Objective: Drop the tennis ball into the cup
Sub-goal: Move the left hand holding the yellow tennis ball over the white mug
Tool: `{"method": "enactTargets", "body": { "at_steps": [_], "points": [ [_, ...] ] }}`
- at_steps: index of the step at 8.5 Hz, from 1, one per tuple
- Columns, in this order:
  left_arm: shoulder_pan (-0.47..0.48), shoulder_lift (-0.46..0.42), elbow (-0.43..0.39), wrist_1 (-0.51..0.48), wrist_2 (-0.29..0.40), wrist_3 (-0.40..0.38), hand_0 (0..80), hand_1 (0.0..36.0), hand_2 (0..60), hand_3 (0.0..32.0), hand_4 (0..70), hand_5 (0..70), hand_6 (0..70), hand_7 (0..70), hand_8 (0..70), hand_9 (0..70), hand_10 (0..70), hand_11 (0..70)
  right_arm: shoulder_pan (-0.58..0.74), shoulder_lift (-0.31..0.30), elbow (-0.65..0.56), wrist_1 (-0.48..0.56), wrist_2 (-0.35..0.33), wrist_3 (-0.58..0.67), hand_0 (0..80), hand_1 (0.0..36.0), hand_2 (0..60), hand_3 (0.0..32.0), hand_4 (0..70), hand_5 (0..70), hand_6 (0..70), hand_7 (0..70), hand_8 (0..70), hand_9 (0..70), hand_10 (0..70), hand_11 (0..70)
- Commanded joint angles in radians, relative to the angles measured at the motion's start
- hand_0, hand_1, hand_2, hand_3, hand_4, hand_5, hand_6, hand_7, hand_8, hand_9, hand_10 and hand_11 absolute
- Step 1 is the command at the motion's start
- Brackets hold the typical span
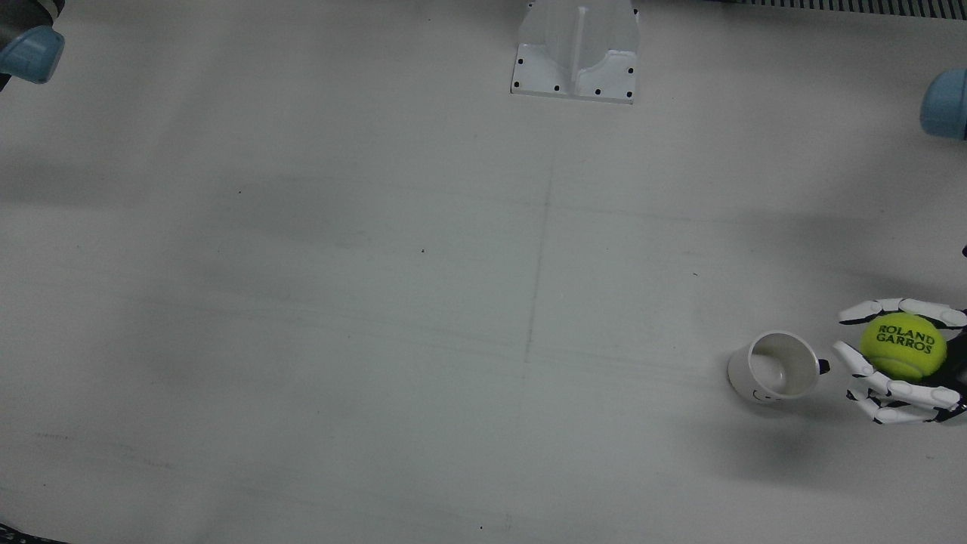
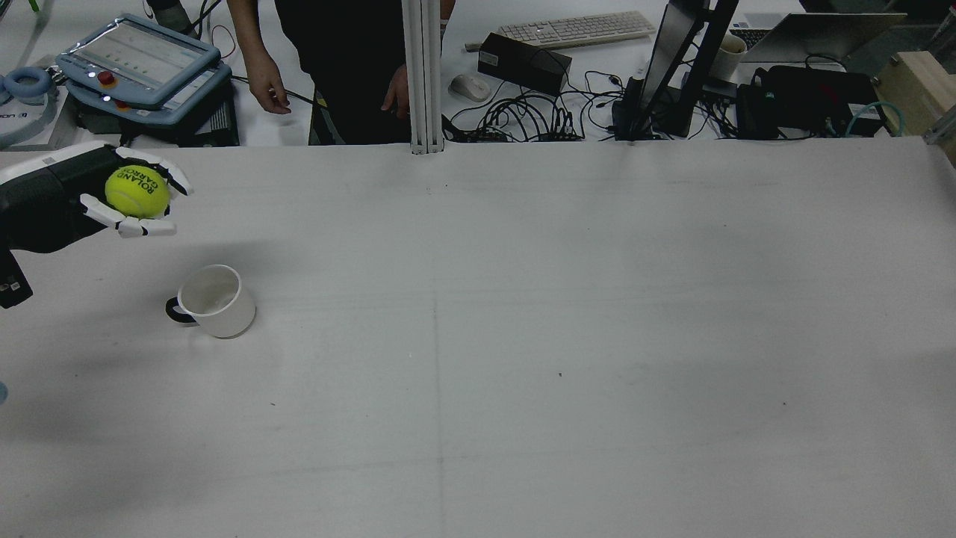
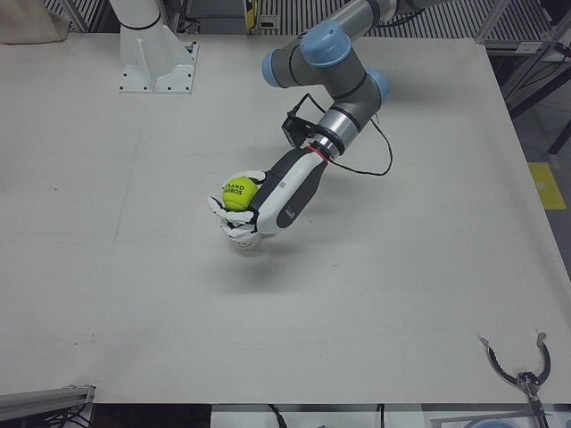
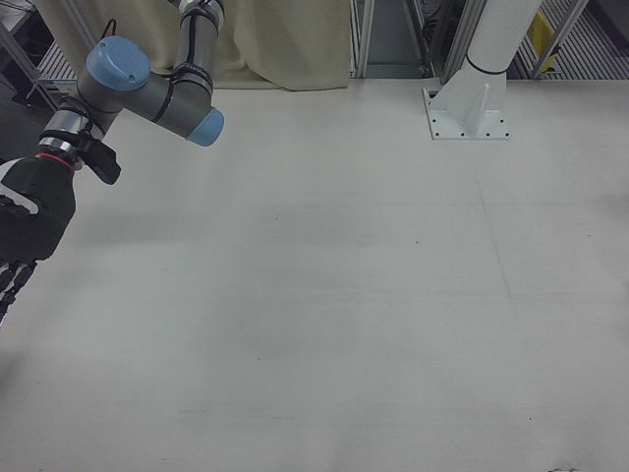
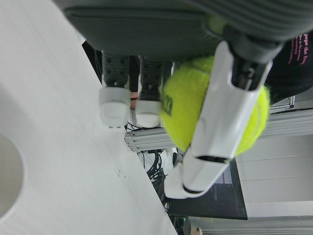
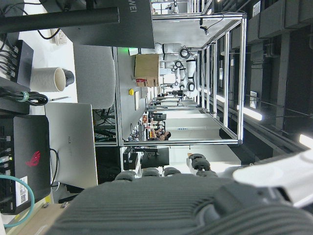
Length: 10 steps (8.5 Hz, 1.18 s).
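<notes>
My left hand [image 1: 899, 363] is shut on a yellow-green tennis ball [image 1: 903, 346] printed "ROLAND GARROS" and holds it above the table. A white cup [image 1: 778, 366] with a black handle stands upright and empty just beside the hand, handle towards it. The ball is beside the cup, not over its mouth. In the rear view the ball [image 2: 136, 192] is up and left of the cup [image 2: 214, 300]. In the left-front view the hand [image 3: 268, 201] hides most of the cup [image 3: 243, 241]. The left hand view shows the ball [image 5: 186, 112] and the cup's rim [image 5: 7, 181]. My right hand [image 4: 25, 236] hangs empty at the far side, fingers extended.
A white pedestal [image 1: 576, 53] stands at the table's robot-side edge. In the rear view, a person [image 2: 328, 67], a teach pendant [image 2: 142, 63] and cables [image 2: 538, 112] are beyond the table's far edge. A metal tool [image 3: 522, 370] lies near the front corner.
</notes>
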Motion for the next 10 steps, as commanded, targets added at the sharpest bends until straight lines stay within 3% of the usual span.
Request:
{"method": "enactTargets", "body": {
  "at_steps": [1, 4, 8, 9, 10],
  "points": [
    [0.021, 0.002, 0.002, -0.005, 0.001, 0.01, 80.0, 36.0, 60.0, 0.0, 61.0, 24.7, 37.1, 70.0, 64.5, 70.0, 70.0, 70.0, 0.0, 0.0, 0.001, 0.0, 0.0, 0.002, 0.0, 0.0, 0.0, 0.0, 0.0, 0.0, 0.0, 0.0, 0.0, 0.0, 0.0, 0.0],
    [0.024, -0.006, -0.05, 0.015, 0.008, 0.009, 80.0, 36.0, 60.0, 0.0, 61.3, 24.8, 36.9, 70.0, 64.6, 70.0, 70.0, 70.0, 0.0, 0.0, 0.001, 0.0, 0.0, 0.0, 0.0, 0.0, 0.0, 0.0, 0.0, 0.0, 0.0, 0.0, 0.0, 0.0, 0.0, 0.0],
    [0.027, 0.027, -0.047, 0.006, 0.006, 0.015, 80.0, 36.0, 60.0, 0.0, 59.7, 24.5, 36.2, 70.0, 63.6, 70.0, 70.0, 70.0, 0.0, 0.0, -0.001, 0.0, 0.0, 0.0, 0.0, 0.0, 0.0, 0.0, 0.0, 0.0, 0.0, 0.0, 0.0, 0.0, 0.0, 0.0],
    [0.027, 0.051, -0.041, -0.032, 0.006, 0.013, 79.5, 36.0, 60.0, 0.0, 47.8, 20.4, 27.5, 70.0, 49.2, 70.0, 60.2, 70.0, 0.0, 0.0, 0.001, 0.0, 0.0, 0.0, 0.0, 0.0, 0.0, 0.0, 0.0, 0.0, 0.0, 0.0, 0.0, 0.0, 0.0, 0.0],
    [0.027, 0.054, -0.041, -0.042, 0.006, 0.013, 80.0, 36.0, 34.0, 0.0, 26.2, 13.7, 12.6, 30.2, 18.6, 29.7, 24.5, 38.5, 0.0, 0.0, 0.001, 0.0, 0.0, 0.0, 0.0, 0.0, 0.0, 0.0, 0.0, 0.0, 0.0, 0.0, 0.0, 0.0, 0.0, 0.0]
  ]
}}
